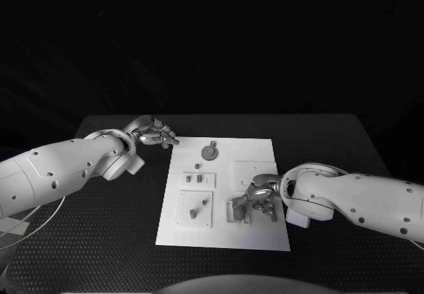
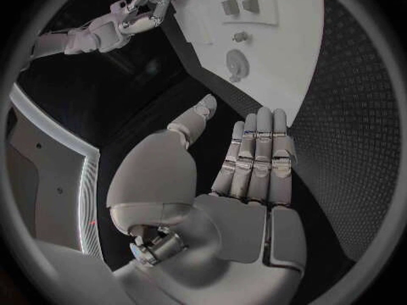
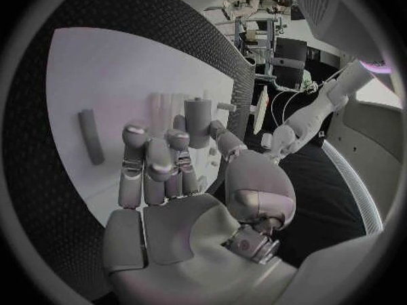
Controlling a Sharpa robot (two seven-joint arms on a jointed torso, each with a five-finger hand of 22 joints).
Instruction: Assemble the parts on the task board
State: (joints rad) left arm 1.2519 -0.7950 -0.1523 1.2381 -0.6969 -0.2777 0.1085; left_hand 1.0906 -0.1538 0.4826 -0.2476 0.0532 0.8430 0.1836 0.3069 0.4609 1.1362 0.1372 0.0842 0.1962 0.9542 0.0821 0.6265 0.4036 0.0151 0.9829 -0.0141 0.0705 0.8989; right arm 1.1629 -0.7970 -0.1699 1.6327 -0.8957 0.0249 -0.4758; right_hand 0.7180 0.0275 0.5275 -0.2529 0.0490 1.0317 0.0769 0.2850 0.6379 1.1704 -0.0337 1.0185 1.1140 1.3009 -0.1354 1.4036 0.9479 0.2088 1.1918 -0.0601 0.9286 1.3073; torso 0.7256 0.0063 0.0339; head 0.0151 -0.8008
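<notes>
- White task board (image 1: 256, 236) lies at frame centre on the black table (image 1: 353, 141).
- Left robot hand (image 1: 152, 132), fingers straight and empty, hovers at the board's upper-left corner.
- Right robot hand (image 1: 261, 197), fingers curled, sits over grey parts (image 1: 237, 211) at lower right; grip unclear.

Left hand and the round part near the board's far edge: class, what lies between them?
In the head view, only a strip of white board separates the left hand from the round part.

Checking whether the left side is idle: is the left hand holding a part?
No: the left hand has its fingers straight and nothing in them.
</notes>
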